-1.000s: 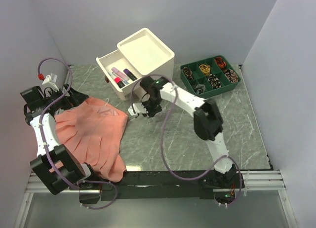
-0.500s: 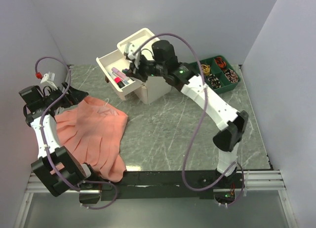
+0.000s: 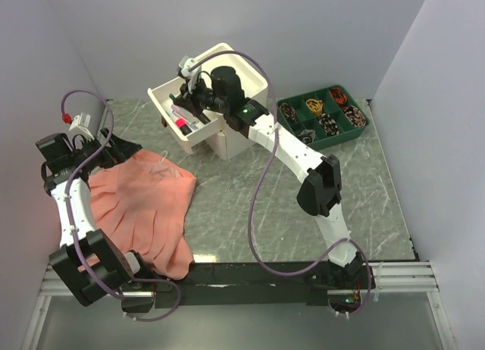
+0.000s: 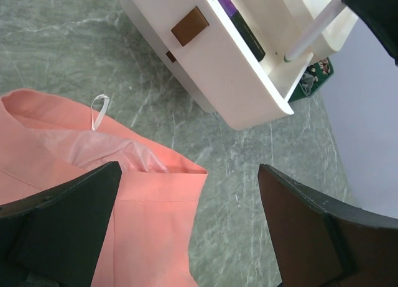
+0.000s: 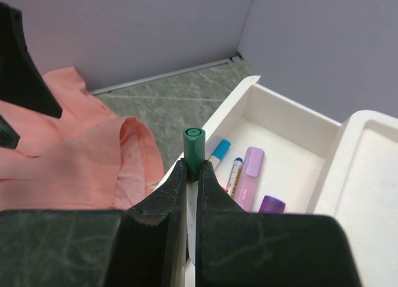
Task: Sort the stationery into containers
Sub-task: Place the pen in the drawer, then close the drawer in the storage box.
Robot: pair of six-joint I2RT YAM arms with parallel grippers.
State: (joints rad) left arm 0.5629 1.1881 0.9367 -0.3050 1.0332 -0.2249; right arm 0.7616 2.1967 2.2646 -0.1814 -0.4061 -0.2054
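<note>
The cream-white box (image 3: 223, 142) sits at the back of the table with its top drawer (image 3: 161, 98) pulled out. Inside the drawer lie a pink highlighter (image 5: 250, 169), a purple one (image 5: 272, 204) and a blue-capped pen (image 5: 219, 149). The green-capped marker (image 5: 194, 144) is over the drawer, pinched in the right gripper (image 5: 191, 175).

Bright, even light from above; soft shadows under the cabinet (image 3: 227, 145), a small glare at the table's front edge. Near the wrist cameras, dark fingers (image 5: 155, 228) look fairly sharp.
</note>
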